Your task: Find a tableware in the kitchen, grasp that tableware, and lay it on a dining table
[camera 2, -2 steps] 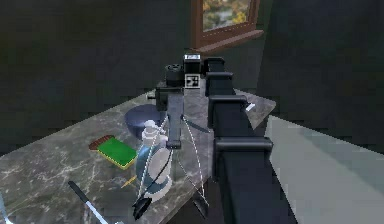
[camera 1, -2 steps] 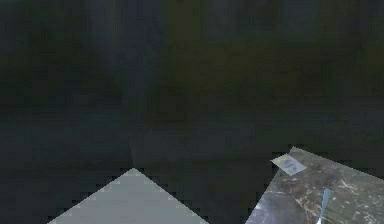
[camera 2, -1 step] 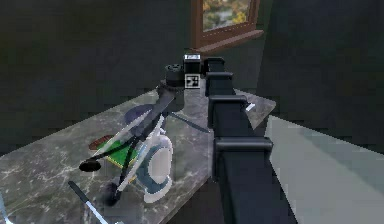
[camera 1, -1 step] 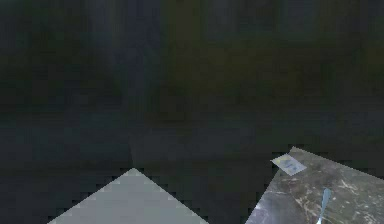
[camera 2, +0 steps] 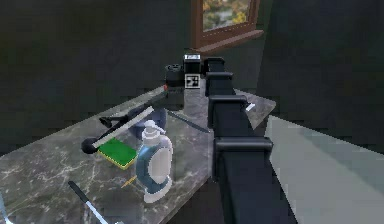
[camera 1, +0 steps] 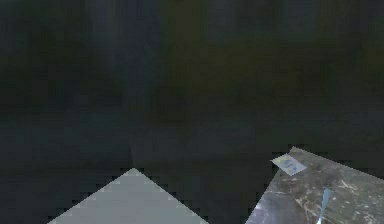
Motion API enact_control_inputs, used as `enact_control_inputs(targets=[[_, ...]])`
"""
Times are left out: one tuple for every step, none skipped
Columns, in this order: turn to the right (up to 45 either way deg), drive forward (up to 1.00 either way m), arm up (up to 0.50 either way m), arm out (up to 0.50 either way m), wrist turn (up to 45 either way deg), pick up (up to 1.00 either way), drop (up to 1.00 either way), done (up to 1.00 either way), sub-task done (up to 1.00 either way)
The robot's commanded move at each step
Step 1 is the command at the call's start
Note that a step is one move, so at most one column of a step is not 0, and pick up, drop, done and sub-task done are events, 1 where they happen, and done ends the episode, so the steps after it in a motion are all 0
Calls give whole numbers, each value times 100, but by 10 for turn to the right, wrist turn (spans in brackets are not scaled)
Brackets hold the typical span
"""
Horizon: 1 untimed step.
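No readable text, number, brand or sign is showing in either view.

Arm side view: two small white squares at the far end of the arm are carrying black marks, which are reading as block patterns, not letters or digits. At about 7 o'clock from them, a pump bottle standing on the marble countertop is showing a white front panel, with any print too small to make out. At 1 o'clock from the squares, a framed window is set in the wall, with no legible lettering.

Dark, square-sectioned arm in stepped segments; two white squares (black marks on them); dark thin-fingered pincer
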Motion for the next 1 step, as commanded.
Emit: enact_control_inputs(targets=[[0, 0, 0, 0, 450, 0, 0, 0, 0]])
